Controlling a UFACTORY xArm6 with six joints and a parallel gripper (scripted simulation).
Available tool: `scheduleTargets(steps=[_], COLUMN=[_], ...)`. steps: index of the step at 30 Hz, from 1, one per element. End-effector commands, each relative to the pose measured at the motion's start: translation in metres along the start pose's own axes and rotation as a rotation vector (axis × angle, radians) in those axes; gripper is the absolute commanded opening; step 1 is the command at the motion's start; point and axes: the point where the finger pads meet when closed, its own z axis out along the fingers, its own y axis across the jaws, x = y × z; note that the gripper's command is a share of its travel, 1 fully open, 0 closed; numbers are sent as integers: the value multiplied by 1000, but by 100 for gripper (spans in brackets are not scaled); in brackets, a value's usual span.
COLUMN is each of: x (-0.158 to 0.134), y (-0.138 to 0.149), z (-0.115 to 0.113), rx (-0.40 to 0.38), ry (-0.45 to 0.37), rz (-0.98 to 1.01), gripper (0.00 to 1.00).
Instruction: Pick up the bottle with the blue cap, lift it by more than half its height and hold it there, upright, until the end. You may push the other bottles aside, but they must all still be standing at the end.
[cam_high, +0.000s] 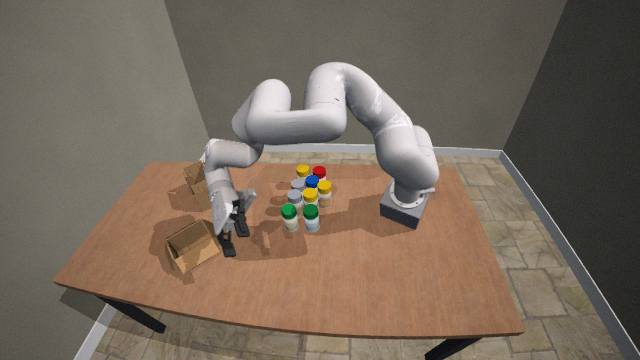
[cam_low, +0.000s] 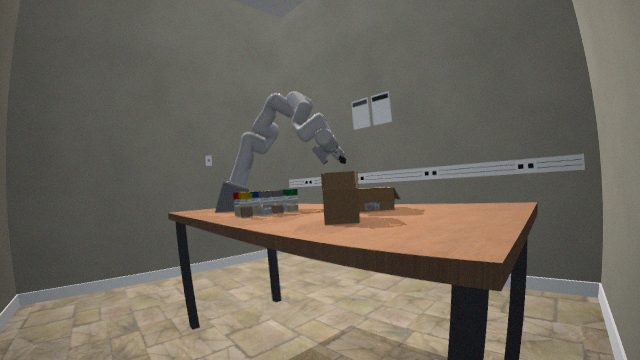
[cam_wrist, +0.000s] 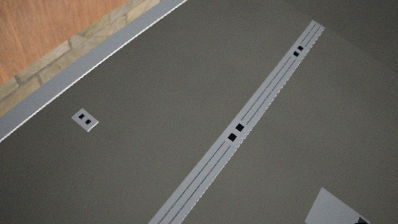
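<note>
The bottle with the blue cap stands in the middle of a tight cluster of bottles on the wooden table, with other bottles on every side. It also shows in the exterior view as a small blue cap in the row. My gripper is open and empty, well to the left of the cluster and above the table. In the exterior view the gripper is raised above the cardboard boxes. The wrist view shows only the wall, floor edge and part of the table.
Around the blue one stand bottles with yellow, red, grey, yellow and green caps. An open cardboard box lies left of the gripper, another box behind it. The arm's base stands right of the cluster.
</note>
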Motion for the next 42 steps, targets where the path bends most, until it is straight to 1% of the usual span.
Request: scheduleTargets(steps=[1, 17, 18, 27, 34, 35, 42], x=[-1, -1, 2, 35, 35, 35, 70], y=[1, 1, 3, 23, 23, 24, 49], z=[0, 0, -5, -51, -51, -52, -98], rx=[1, 1, 31, 302, 302, 285, 550], ry=[1, 1, 17, 164, 164, 157, 267], rz=[-4, -4, 10, 137, 137, 128, 230], gripper=[100, 100, 79, 79, 79, 79, 79])
